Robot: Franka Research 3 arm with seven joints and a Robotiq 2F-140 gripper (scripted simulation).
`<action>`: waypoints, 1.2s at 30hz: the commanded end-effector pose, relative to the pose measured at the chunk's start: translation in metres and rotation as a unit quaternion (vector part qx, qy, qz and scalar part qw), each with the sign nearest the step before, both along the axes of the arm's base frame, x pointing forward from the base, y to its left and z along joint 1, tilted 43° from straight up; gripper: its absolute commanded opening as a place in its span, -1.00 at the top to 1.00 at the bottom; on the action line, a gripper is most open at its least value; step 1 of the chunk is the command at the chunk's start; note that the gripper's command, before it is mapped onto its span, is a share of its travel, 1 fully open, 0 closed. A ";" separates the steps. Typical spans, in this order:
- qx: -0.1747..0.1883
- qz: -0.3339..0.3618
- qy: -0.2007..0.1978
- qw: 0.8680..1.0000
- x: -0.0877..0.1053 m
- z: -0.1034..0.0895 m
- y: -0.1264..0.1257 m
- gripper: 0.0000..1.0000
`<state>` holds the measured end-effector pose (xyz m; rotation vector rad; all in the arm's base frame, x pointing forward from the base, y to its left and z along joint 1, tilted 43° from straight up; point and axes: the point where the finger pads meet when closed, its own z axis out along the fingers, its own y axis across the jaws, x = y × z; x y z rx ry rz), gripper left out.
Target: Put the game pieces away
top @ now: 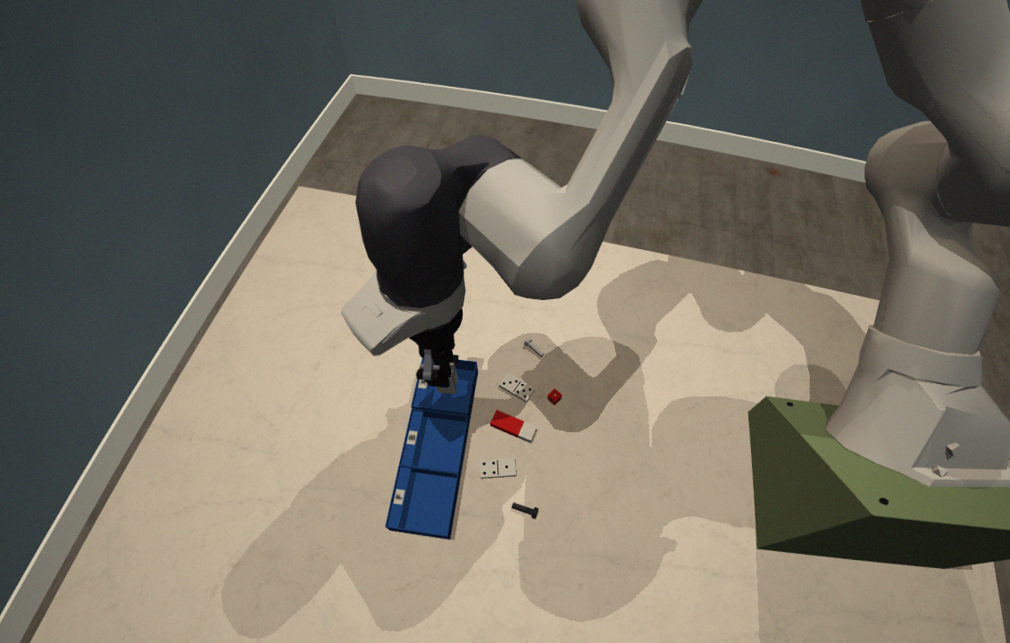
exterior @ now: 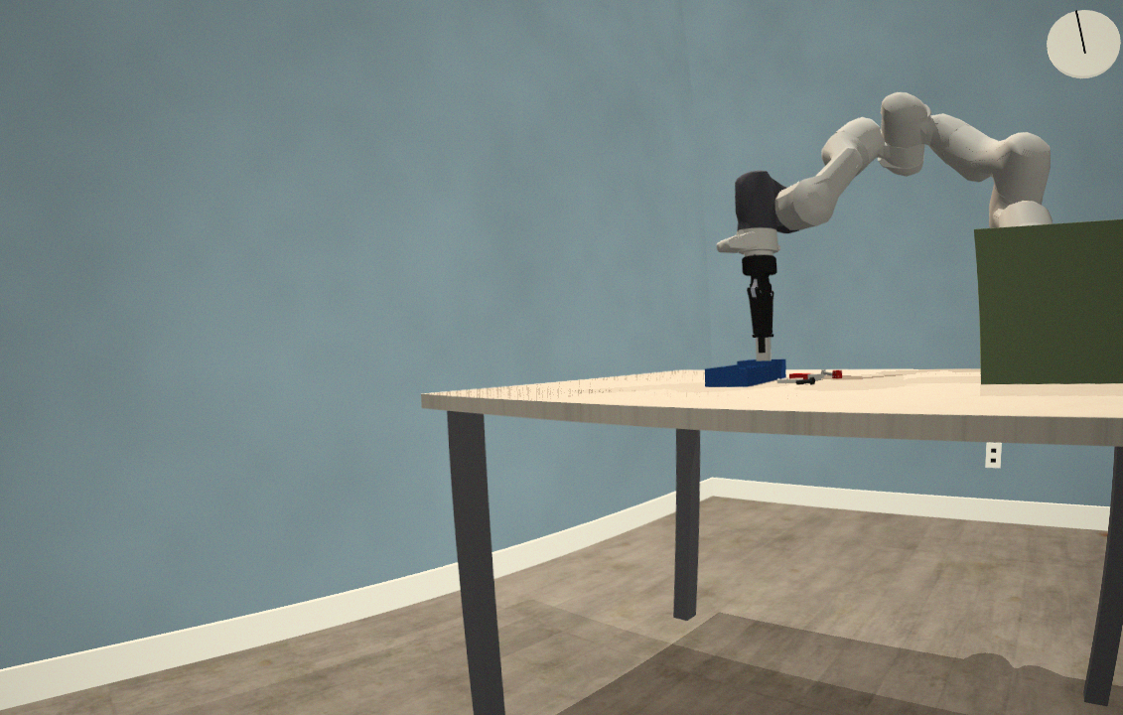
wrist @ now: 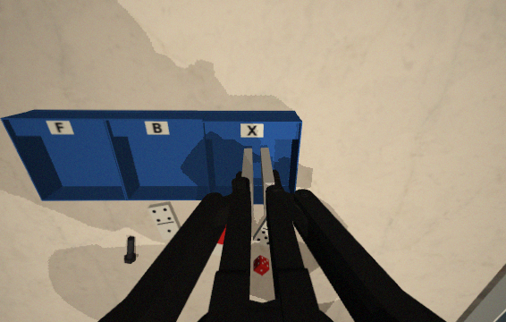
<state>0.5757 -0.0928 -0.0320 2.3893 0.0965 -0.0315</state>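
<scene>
My gripper [top: 446, 386] [exterior: 763, 356] [wrist: 257, 160] is shut and empty, with a thin see-through gap between the fingers. Its tips are over bin X [wrist: 228, 131] at one end of the blue bin row. Bin F [top: 421, 531] [wrist: 88, 130] is at the other end, with nothing visible inside. One domino [top: 497, 467] [wrist: 162, 221] lies flat beside the row. Another domino [top: 517, 388] [wrist: 262, 234] lies near bin X, partly hidden by the fingers in the wrist view. A red die [top: 554, 396] [exterior: 837, 374] [wrist: 261, 265] lies beyond it.
Bin B [wrist: 186, 130] is the middle bin. A red-and-white block [top: 510, 426] lies between the dominoes. A black bolt [top: 525, 510] [wrist: 130, 250] and a grey bolt [top: 533, 347] lie on the table. The green robot base [top: 812, 496] [exterior: 1062, 302] stands at the right.
</scene>
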 end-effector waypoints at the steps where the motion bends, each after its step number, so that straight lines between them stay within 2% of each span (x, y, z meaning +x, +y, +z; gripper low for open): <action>1: 0.000 0.000 0.000 1.000 0.000 0.004 0.005 0.89; 17: 0.000 0.000 0.000 1.000 0.000 0.018 0.018 0.89; 23: 0.000 0.000 0.000 1.000 0.000 0.035 0.034 0.89; 36: 0.000 0.000 0.000 1.000 0.000 0.035 0.034 0.89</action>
